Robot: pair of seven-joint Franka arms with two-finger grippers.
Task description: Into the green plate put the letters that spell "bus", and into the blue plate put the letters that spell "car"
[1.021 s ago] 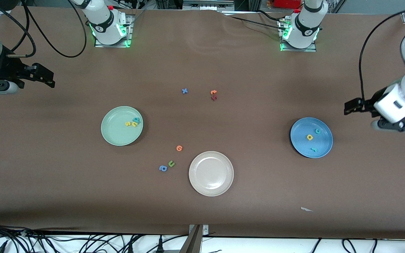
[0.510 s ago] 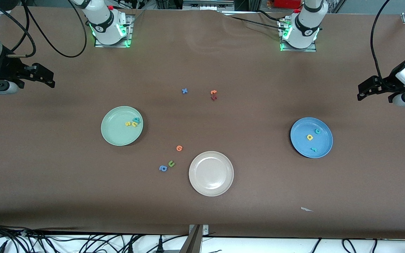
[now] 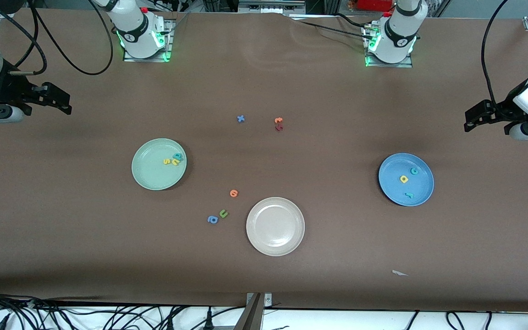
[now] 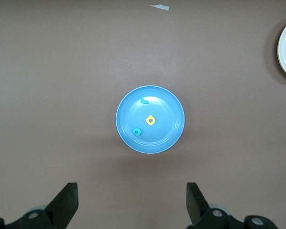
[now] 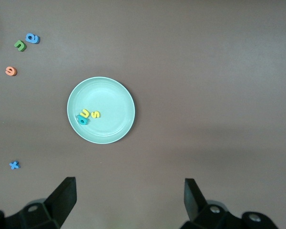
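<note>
Progress: we are judging the sorting as finished, since both words are lying in their plates and nothing of the task is left on the bare desk.
Green plate: we are seeing the green plate (image 3: 158, 164) sitting toward the right arm's end of the desk, well in from every edge.
Bus letters: the teal b (image 3: 178, 156), the yellow u (image 3: 174, 161) and the yellow s (image 3: 166, 161) are lying bunched together inside it, near the part of its rim that faces the desk's middle.
Blue plate: the blue plate (image 3: 406, 179) is resting toward the left arm's end of the desk.
Car letters: the teal c (image 3: 414, 171) and the yellow a (image 3: 404, 178) are lying close together in it, with the teal r (image 3: 409, 195) a little apart, nearer the front camera.
Left pincer: the left pincer (image 4: 132, 210) is hanging empty over the left arm's end of the desk, jaws spread wide, above bare desk beside the blue plate.
Right pincer: the right pincer (image 5: 128, 207) is waiting over the right arm's end of the desk, jaws likewise wide apart and gripping nothing.
Leftovers: we are counting the blue x (image 3: 240, 118), two orange letters (image 3: 278, 120), the green u (image 3: 223, 213), the blue a (image 3: 212, 220) and an empty beige-white plate (image 3: 275, 226) as distractors lying about mid-desk.
Remaining: as we are reading it, nothing is waiting to be moved.
</note>
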